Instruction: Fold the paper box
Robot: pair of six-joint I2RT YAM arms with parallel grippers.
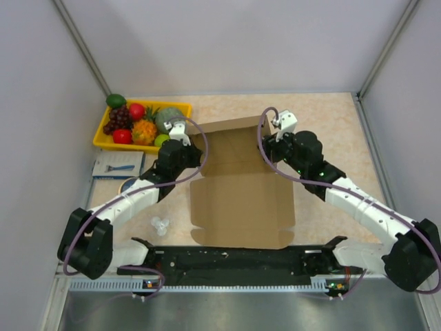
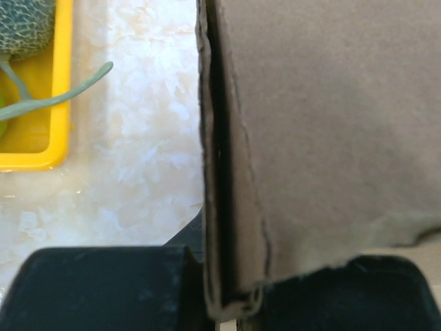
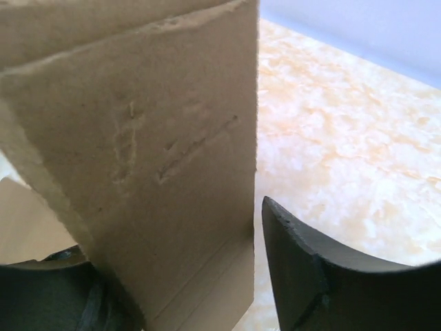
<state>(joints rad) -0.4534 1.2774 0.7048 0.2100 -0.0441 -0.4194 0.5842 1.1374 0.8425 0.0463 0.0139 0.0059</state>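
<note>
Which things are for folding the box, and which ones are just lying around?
For the job:
paper box
left end effector, pinching the box's left flap
right end effector, fingers on either side of the right flap

Just lying about:
yellow fruit tray
blue-white packet
small clear plastic piece

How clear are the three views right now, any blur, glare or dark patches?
Top view: even light, sharp, only soft shadows beside the box, no glare. Left wrist view: the box fills most of the frame up close, its edge soft; the yellow tray is fairly sharp. Right wrist view: the box's creases read clearly, the table beyond is bright and slightly washed out.
</note>
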